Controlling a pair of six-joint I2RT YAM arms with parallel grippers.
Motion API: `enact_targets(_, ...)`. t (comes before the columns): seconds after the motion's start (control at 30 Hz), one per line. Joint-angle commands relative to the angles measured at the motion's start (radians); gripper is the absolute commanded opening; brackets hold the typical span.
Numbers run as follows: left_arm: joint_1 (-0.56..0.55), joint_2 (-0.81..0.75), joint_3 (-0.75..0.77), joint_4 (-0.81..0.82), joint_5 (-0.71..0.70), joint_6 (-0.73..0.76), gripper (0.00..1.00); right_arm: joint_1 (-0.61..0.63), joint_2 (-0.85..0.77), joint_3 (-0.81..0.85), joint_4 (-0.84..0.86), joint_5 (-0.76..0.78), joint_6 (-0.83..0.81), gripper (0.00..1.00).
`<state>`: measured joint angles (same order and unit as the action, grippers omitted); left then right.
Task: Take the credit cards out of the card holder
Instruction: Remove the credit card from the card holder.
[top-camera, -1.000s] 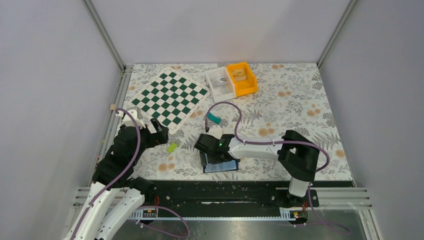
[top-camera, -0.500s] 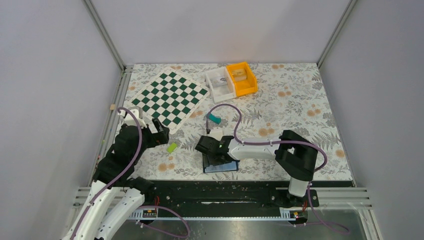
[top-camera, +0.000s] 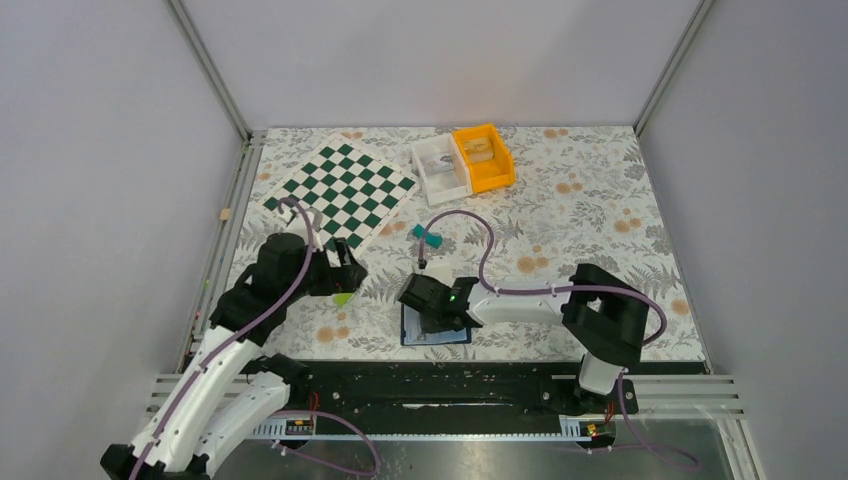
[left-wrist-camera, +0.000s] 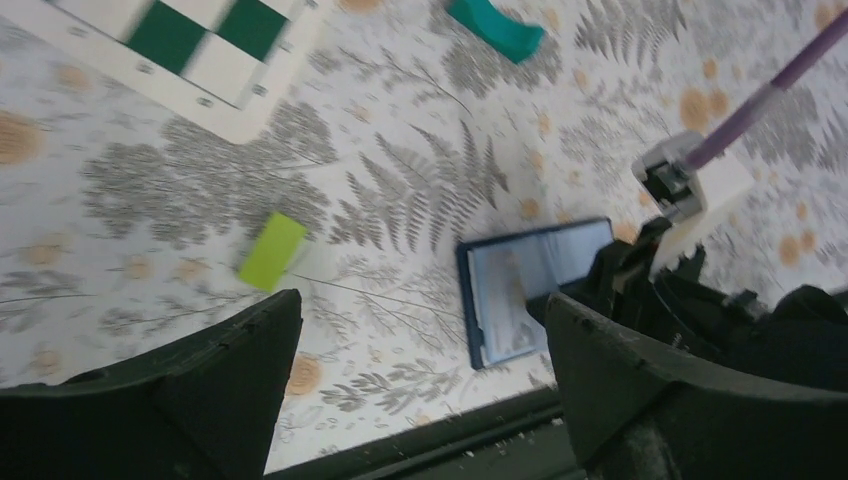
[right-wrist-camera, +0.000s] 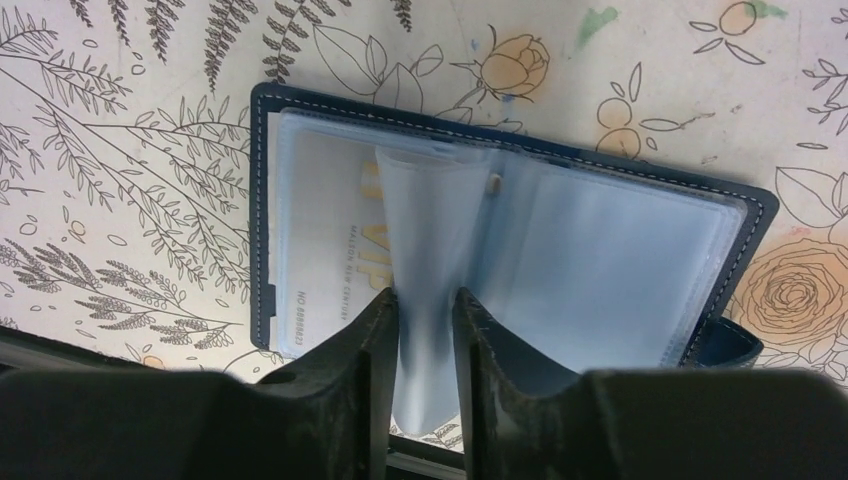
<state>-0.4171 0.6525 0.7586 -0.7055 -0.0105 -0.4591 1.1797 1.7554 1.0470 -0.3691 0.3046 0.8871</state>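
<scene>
Evidently the card holder (right-wrist-camera: 600, 250) lies spread flat and face up on the counter (top-camera: 590, 215), close to its near edge at the middle, so that its clear pockets can be reached from above. One whitish credit card (right-wrist-camera: 320, 240) shows printed lettering inside the left pocket. The right gripper (right-wrist-camera: 425, 300) comes down over the fold, and its fingers (right-wrist-camera: 372, 340) are drawn close on either side of a pale blue leaf (right-wrist-camera: 432, 220) that stands up from the spine. They appear to pinch it, probably to lift or turn it. Whether that leaf is a sleeve or a card I cannot tell. The right arm reaches low and leftward from its base, wrist tipped down over the holder. The left gripper (left-wrist-camera: 420, 303) hangs with its fingers spread wide and empty above the counter, near a lime block (left-wrist-camera: 271, 251). Its arm is stretched forward and angled toward the holder, likely ready to steady it.
</scene>
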Motion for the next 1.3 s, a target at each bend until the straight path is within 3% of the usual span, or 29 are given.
enact_targets(0.0,-0.001,0.089,-0.035,0.088,0.299,-0.078,0.87,0.009,-0.068,-0.069,0.059,0.008,0.007,0.31)
enact_targets(0.1,-0.002,0.118,-0.104,0.174,0.396,-0.148,0.79,0.008,-0.101,-0.111,0.113,-0.003,0.005,0.30)
enact_targets(0.23,-0.003,0.154,-0.165,0.227,0.423,-0.188,0.73,0.006,-0.147,-0.170,0.179,-0.015,-0.008,0.31)
enact_targets(0.57,-0.043,0.289,-0.290,0.489,0.524,-0.350,0.60,-0.021,-0.274,-0.316,0.277,-0.013,0.009,0.41)
enact_targets(0.87,-0.144,0.426,-0.287,0.621,0.481,-0.408,0.49,-0.066,-0.385,-0.437,0.351,-0.017,0.027,0.32)
enact_targets(1.03,-0.208,0.529,-0.273,0.700,0.478,-0.436,0.43,-0.110,-0.436,-0.526,0.463,-0.080,0.071,0.36)
enact_targets(1.27,-0.302,0.649,-0.199,0.750,0.464,-0.432,0.38,-0.135,-0.526,-0.578,0.449,-0.065,0.081,0.39)
